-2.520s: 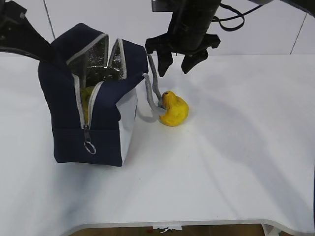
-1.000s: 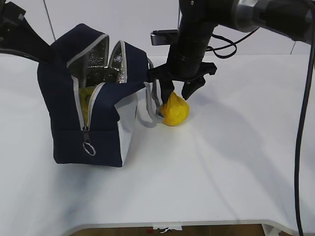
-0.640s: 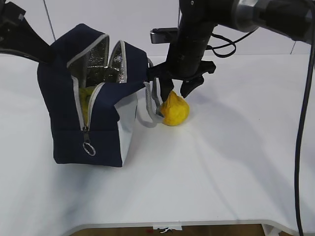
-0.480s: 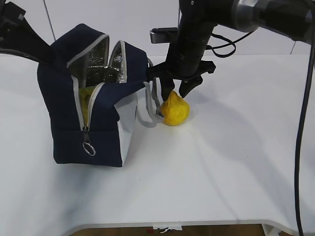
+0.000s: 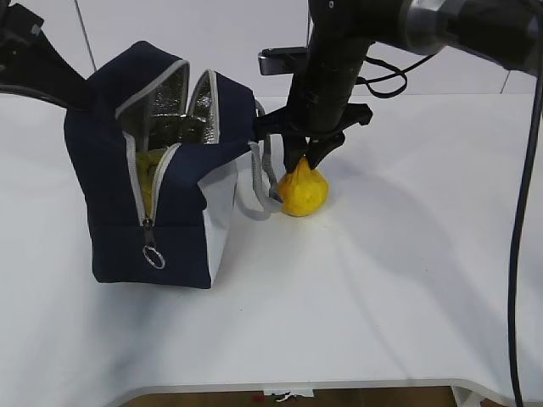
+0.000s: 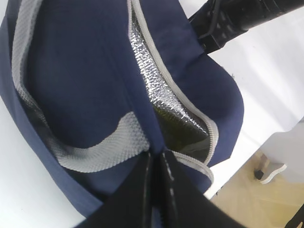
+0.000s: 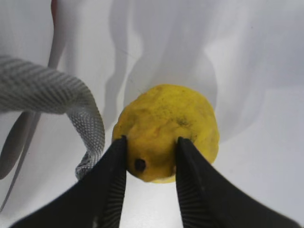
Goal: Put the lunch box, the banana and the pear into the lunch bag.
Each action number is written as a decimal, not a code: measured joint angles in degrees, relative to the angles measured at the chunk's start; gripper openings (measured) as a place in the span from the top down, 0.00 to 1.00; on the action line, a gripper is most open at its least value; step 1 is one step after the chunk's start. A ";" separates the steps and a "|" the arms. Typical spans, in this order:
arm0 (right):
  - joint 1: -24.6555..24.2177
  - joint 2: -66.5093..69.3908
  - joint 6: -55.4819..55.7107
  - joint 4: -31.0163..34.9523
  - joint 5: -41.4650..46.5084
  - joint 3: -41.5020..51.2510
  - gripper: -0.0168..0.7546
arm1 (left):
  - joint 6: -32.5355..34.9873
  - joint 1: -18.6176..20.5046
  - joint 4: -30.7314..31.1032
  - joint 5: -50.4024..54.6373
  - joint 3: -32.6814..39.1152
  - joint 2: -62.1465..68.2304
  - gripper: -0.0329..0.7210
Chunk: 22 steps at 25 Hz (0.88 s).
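Pear between my right pincer's fingers right now, clenched on its narrow neck, the dark stem end showing in the gap. It sits on the white table just beside the lunch bag, still resting on its base as far as I can judge, with the bag's grey webbing handle looping down close to my left finger. That strap is my worry: lift straight up first, I reckon, so the neck doesn't slip out of a grip this high and so the strap doesn't snag. The neck tapers, so a firm squeeze and a slow rise look wise before I swing left over the opening.

My left pincer is pinching a fold of navy fabric at the bag's edge, shut on it, holding the mouth wide. Good, I need that gap: silver foil lining gapes at the top and the front zipper is parted down to the ring pull.

Inside, through the front slit, something yellow shows, likely the banana. The dark shape deeper in I can't make out, so whether the lunch box is in there I cannot tell.
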 joint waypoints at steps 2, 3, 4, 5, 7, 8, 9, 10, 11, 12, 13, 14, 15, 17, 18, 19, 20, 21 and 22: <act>0.00 0.00 -0.23 -0.12 0.00 0.00 0.68 | 0.00 0.00 0.00 0.10 0.00 0.00 0.97; 0.00 0.00 -0.33 -0.34 0.05 -0.14 0.69 | 0.00 0.00 0.00 0.10 0.00 0.00 0.97; 0.00 0.00 -0.33 -0.77 0.32 -0.48 0.69 | 0.00 0.00 0.00 0.10 0.00 0.00 0.97; 0.00 0.08 -0.45 -1.24 0.63 -0.94 0.69 | 0.00 0.00 0.00 0.10 0.00 0.00 0.97; 0.00 0.08 -0.45 -1.85 0.76 -1.99 0.69 | 0.00 0.00 0.00 0.22 0.00 0.00 0.96; 0.00 -0.21 -0.54 -2.32 0.76 -2.23 0.69 | 0.00 0.00 0.00 0.22 0.00 0.00 0.97; 0.00 -0.58 -0.54 -2.32 0.76 -2.23 0.69 | 0.00 0.00 0.00 0.34 0.00 0.00 0.97; 0.00 -1.10 -0.56 -2.32 0.76 -2.23 0.69 | 0.00 0.00 0.00 0.46 0.00 0.00 0.97; 0.00 -1.74 -0.56 -2.32 0.89 -2.23 0.69 | 0.00 0.00 0.00 0.58 0.00 0.00 0.97; 0.00 -2.59 -0.56 -2.32 0.98 -2.23 0.69 | 0.00 0.00 0.00 0.70 0.00 0.00 0.97; 0.00 -3.40 -0.66 -2.32 1.11 -2.23 0.69 | 0.00 0.00 0.00 0.70 0.00 0.00 0.97; 0.00 -4.75 -1.04 -3.00 1.22 -2.23 0.69 | 0.00 0.00 0.00 0.70 0.00 0.00 0.97; 0.00 -5.79 -1.30 -3.56 1.33 -2.23 0.69 | 0.00 0.00 0.00 0.70 0.00 0.00 0.97; 0.00 -8.33 -1.65 -5.60 1.45 -2.23 0.69 | 0.00 0.00 0.00 0.90 0.00 0.00 0.97; 0.00 -9.52 -1.65 -7.35 1.54 -2.23 0.69 | 0.00 0.00 0.00 0.90 0.00 0.00 0.97; 0.00 -10.42 -1.79 -8.54 1.67 -2.23 0.69 | 0.00 0.00 0.00 0.90 0.00 0.00 0.97; 0.00 -11.35 -1.89 -9.49 1.67 -2.23 0.69 | 0.00 0.00 0.00 0.90 0.00 0.00 0.97; 0.00 -12.20 -1.82 -10.19 1.77 -2.23 0.69 | 0.00 0.00 0.00 1.05 0.00 0.00 0.97; 0.00 -12.84 -1.82 -10.30 1.77 -2.33 0.69 | 0.00 0.00 0.00 1.04 0.00 0.00 0.97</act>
